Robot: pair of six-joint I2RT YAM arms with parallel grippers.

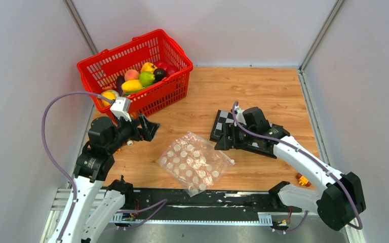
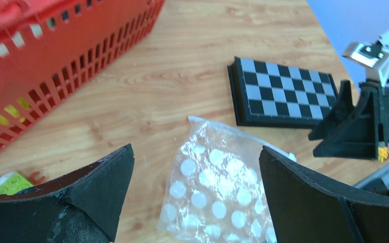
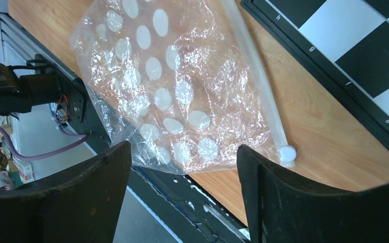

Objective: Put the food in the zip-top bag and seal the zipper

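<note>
1. The left gripper (image 2: pixel 196 152) is hanging with its jaws spread wide and gripping nothing. It is sitting left of the zip-top bag (image 1: pixel 195 163), apart from it and pointing toward it.
2. The right gripper (image 3: pixel 185 148) is hovering over the bag's right side with its fingers parted and nothing between them. No contact with the film is showing.
3. The bag is lying flat on the wooden table (image 1: pixel 263 96) and looking empty. Its near corner is overlapping the black rail (image 1: pixel 243 198).
4. The zipper (image 3: pixel 256 81) is running along the bag's right edge, with a small white tab (image 3: pixel 287 153) at its near end.
5. The food (image 1: pixel 139 78) is sitting in the red basket (image 1: pixel 126 46), well beyond the bag to its far left. Judgement: nothing is loaded or sealed yet, so the whole task is remaining.
6. Hard to make out:
   - Whether the bag's mouth is pressed shut or parted is not resolving.
   - The basket wall is hiding the lower fruits.
   - The right arm is covering most of the checkerboard (image 2: pixel 283 91), which is lying just right of the bag.
   - A green toy block (image 2: pixel 12 183) left of the bag is being cut off by the left finger.
</note>
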